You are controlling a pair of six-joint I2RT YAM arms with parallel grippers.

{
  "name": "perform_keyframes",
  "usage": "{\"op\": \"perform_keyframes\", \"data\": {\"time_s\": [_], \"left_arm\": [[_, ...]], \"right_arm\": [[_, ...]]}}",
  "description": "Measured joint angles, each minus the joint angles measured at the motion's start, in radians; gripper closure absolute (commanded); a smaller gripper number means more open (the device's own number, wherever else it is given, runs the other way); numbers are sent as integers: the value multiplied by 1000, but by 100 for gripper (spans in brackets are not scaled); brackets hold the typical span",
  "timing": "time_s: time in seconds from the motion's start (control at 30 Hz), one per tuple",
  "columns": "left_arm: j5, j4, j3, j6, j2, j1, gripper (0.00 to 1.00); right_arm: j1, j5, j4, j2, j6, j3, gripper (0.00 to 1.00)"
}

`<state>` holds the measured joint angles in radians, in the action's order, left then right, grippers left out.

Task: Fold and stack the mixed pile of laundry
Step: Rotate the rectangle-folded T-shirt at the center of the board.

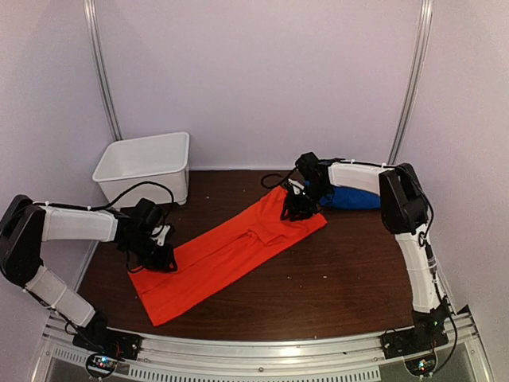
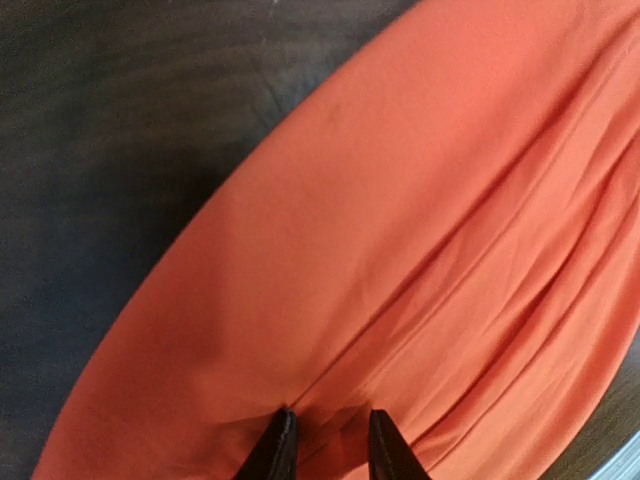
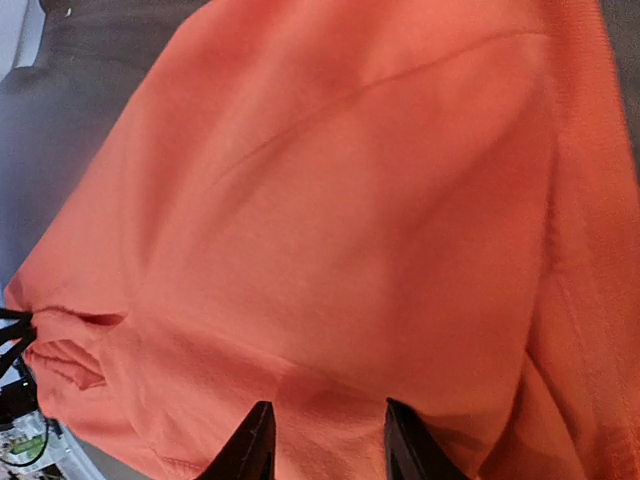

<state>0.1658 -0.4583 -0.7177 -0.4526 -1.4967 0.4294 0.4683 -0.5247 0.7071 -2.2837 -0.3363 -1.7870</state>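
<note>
The orange-red T-shirt [image 1: 231,251] lies as a long folded strip, slanting across the dark table from near left to far right. My left gripper [image 1: 163,261] sits low on the strip's near-left end. In the left wrist view its fingertips [image 2: 283,440] press into the orange cloth [image 2: 400,220] part open, with nothing pinched between them. My right gripper [image 1: 296,211] is down on the far-right end. Its jaws [image 3: 328,420] stand part open over fairly flat orange cloth [image 3: 350,200]. The royal-blue garment [image 1: 354,197] lies behind the right forearm, partly hidden.
A white plastic bin [image 1: 151,181] stands at the back left, just beyond the left arm. Bare dark wood [image 1: 342,270] stretches in front of the shirt to the metal rail at the near edge. White walls close in the back and both sides.
</note>
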Motion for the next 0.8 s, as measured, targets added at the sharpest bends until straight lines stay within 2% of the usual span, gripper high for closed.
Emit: {"op": "perform_keyframes", "data": {"time_s": [0.17,0.23,0.3,0.43,0.5,0.63,0.8], "left_arm": [[61,-62,25,-55,46,101,74],[93,-100,21,-55,50,158,73],[107,-146,10,-52,66,183,72],[80,-215,-66,-27,138,187,72],[71,-216,-113,-11,142,187,74],[54,-204,-145,19,80,188,76],[16,-225,-144,51,-5,221,76]], "right_arm": [[2,78,156,-327,56,-604,60],[-4,83,186,-374,65,-702,59],[-7,84,196,-342,67,-655,58],[-13,84,150,-113,51,-303,60],[-14,81,130,-6,38,-192,61],[-14,57,53,129,9,-80,61],[-14,23,-23,159,-33,8,61]]}}
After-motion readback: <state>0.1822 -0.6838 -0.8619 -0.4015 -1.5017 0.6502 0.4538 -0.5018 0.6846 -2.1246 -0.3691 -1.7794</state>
